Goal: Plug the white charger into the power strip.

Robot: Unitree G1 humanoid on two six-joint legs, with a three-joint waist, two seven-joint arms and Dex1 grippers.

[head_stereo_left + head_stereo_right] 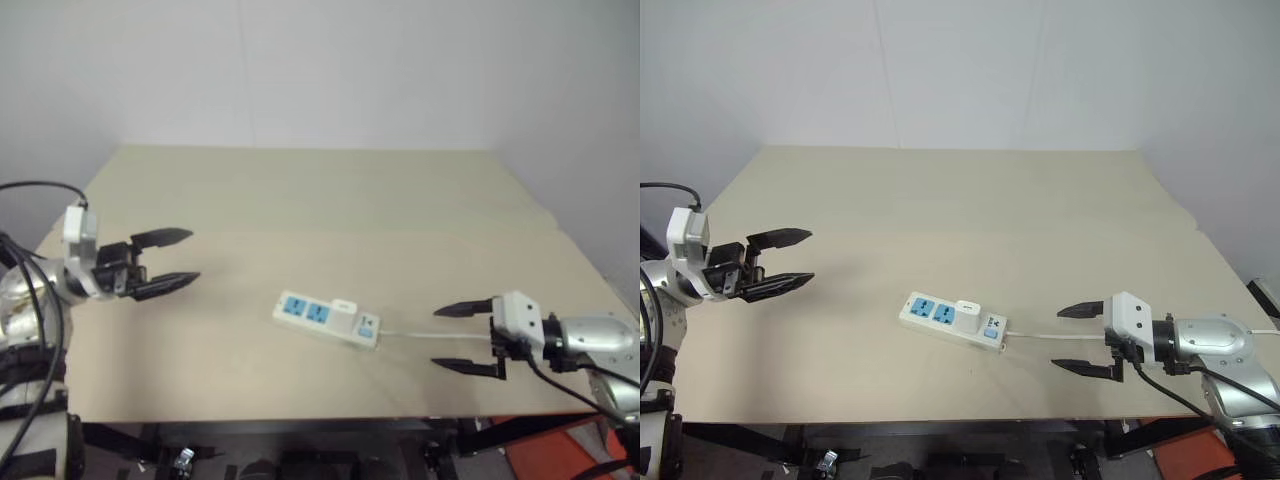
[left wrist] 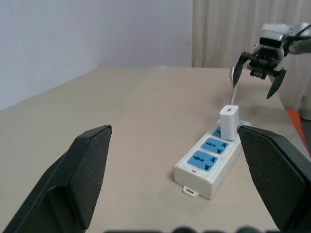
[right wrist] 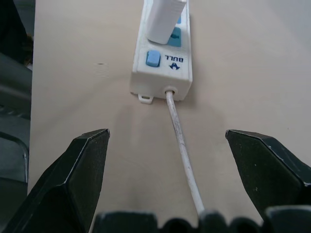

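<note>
The left gripper (image 1: 165, 262), with two black tapered fingers on a white and silver wrist, is seen at the left edge of the left eye view, its fingers spread wide with nothing held between them. The right gripper (image 1: 467, 338), of the same build, is seen at the lower right of that view, likewise spread wide and empty, hanging over the thin white cord (image 1: 420, 335).

Between the two, slightly below the middle of the frame, the power strip (image 1: 325, 318), a long flat white plastic bar, is laid at a slant on the pale beige tabletop (image 1: 330, 200). Two blue-faced sockets (image 2: 208, 152) are left uncovered. The white charger (image 2: 229, 122), a small plain rectangular block with rounded edges, is seated upright in the third socket, next to the small blue switch (image 3: 153, 58). The cord is seen leaving that switch end and running toward the right gripper. Both grippers are kept well apart from the strip.
</note>
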